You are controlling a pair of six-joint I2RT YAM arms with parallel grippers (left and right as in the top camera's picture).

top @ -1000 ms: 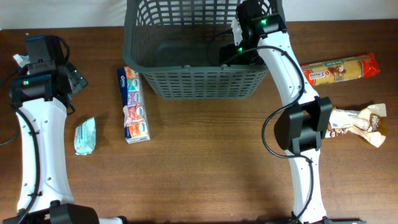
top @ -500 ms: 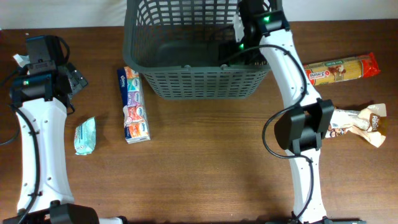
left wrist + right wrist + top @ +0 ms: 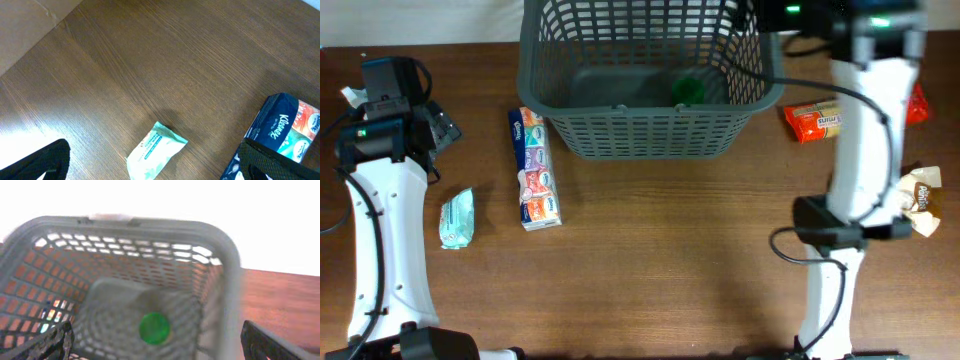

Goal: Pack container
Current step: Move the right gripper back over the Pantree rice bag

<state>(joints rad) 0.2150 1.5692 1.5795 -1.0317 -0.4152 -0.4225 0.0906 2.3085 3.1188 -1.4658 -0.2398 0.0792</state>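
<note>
Right gripper point(image 3: 157, 347) withdrawing from container point(image 3: 650, 135), jaws spread, empty; green round item point(image 3: 688, 90) now lying inside. Left gripper point(image 3: 150, 165) spread, idling. Outside, 4 waiting: tissue pack point(image 3: 534, 168), wipes point(image 3: 457, 218), pasta point(image 3: 815, 120), snack bag point(image 3: 920, 195).

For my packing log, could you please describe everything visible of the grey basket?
The large dark grey plastic basket is rectangular with rounded corners, lattice-slotted walls and a solid base. It stands upright at the far middle of the brown wooden table. One small round green object lies inside near the right front corner.
</note>
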